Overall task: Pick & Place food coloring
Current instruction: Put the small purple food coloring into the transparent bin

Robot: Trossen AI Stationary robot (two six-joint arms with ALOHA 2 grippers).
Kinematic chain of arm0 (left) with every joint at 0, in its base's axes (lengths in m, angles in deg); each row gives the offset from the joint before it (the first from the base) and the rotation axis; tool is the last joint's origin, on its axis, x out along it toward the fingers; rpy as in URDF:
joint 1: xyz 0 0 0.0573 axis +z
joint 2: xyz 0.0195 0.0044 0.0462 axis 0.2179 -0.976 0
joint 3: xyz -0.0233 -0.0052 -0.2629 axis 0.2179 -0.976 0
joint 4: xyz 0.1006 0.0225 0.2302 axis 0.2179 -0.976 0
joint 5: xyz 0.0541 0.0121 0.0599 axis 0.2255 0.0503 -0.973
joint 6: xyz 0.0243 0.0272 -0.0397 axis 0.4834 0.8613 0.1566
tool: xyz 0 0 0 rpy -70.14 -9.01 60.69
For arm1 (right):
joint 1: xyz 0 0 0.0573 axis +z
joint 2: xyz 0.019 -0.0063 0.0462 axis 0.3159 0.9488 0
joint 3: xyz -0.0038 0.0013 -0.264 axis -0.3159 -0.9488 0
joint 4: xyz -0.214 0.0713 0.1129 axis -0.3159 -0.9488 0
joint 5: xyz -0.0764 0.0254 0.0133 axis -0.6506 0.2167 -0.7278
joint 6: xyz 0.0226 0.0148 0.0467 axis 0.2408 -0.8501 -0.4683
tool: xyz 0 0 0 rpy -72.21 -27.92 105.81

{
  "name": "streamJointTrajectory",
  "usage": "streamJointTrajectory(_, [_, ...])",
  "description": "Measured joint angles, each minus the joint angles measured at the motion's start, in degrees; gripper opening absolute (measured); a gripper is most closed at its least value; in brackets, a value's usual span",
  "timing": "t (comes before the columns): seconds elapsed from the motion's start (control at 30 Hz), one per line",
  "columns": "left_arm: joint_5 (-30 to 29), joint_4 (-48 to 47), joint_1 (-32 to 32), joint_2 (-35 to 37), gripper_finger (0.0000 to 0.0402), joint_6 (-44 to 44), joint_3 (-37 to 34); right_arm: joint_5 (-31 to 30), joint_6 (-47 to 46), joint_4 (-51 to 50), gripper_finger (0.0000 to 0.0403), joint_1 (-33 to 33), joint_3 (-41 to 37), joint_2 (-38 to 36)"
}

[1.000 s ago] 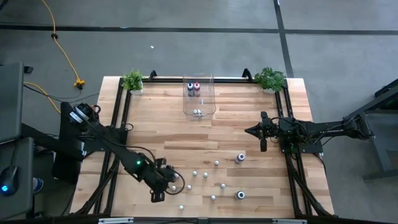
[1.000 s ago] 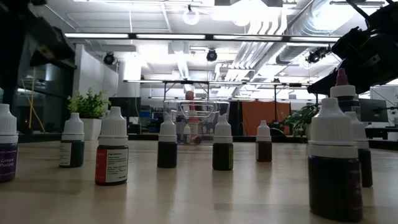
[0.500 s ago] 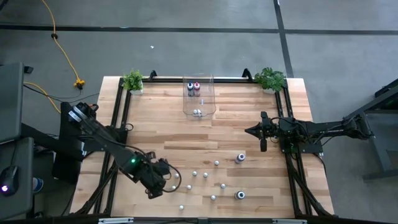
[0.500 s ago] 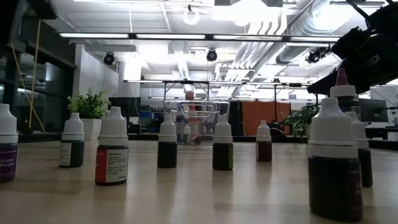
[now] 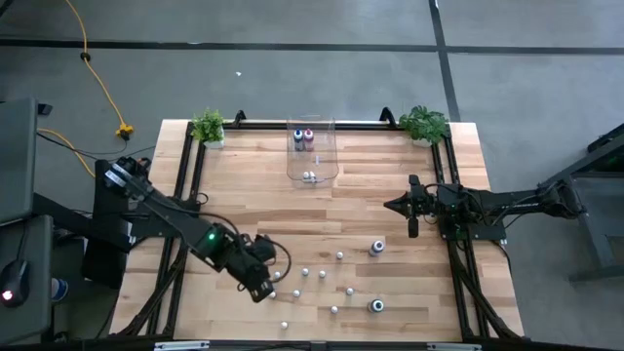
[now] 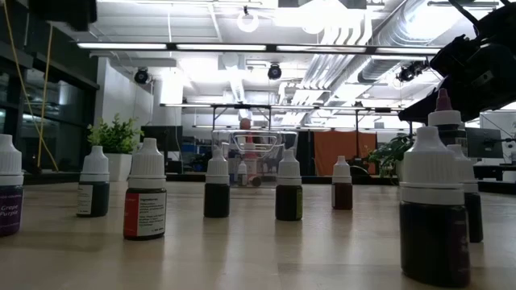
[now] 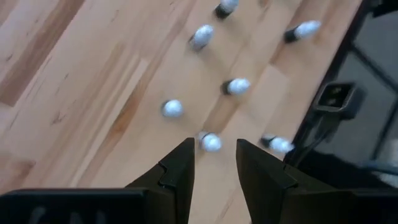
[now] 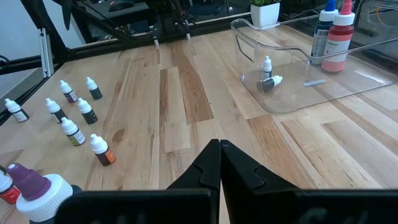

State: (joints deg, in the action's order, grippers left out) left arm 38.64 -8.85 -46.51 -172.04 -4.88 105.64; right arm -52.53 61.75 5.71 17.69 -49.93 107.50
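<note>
Several tiny white-capped food coloring bottles [image 5: 323, 274] stand on their bases on the wood near the table's near edge, with two larger ones [image 5: 376, 248] to their right. In the low view they stand in a row [image 6: 216, 188]. My left gripper [image 5: 265, 291] hovers open at the cluster's left end. In the left wrist view one small bottle [image 7: 211, 142] lies just ahead of the gap between its fingertips [image 7: 214, 152], untouched. My right gripper [image 5: 388, 205] waits shut above the table's right half [image 8: 219, 146].
A clear plastic bin [image 5: 312, 151] sits by the far edge with two larger bottles [image 8: 331, 37] and small ones [image 8: 267, 71] inside. Potted plants [image 5: 208, 127] [image 5: 423, 123] mark the far corners. A black frame rail [image 5: 185, 185] runs along the table's sides.
My left gripper has moved away from the near edge and swung toward the right, toward the bottle cluster. In the low view its dark bulk has drawn out of the picture's left side. The bottles and the right arm have kept still.
</note>
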Motion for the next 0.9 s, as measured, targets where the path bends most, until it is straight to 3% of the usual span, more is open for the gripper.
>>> streamJointTrajectory(0.4, [6.95, 1.33, 4.36, -2.53, 0.0115, -0.47, -0.04, -0.02, 0.0, 0.03, 0.0, 0.0, -0.01, 0.0])
streamJointTrajectory(0.7, [13.49, 4.23, 2.43, -10.84, 0.0115, -10.27, -0.07, -0.01, 0.0, -0.01, 0.0, 0.02, -0.01, -0.01])
streamJointTrajectory(0.9, [7.41, 3.72, 0.57, -12.07, 0.0115, -17.52, -0.07, -0.02, 0.0, 0.03, 0.0, 0.02, -0.01, -0.01])
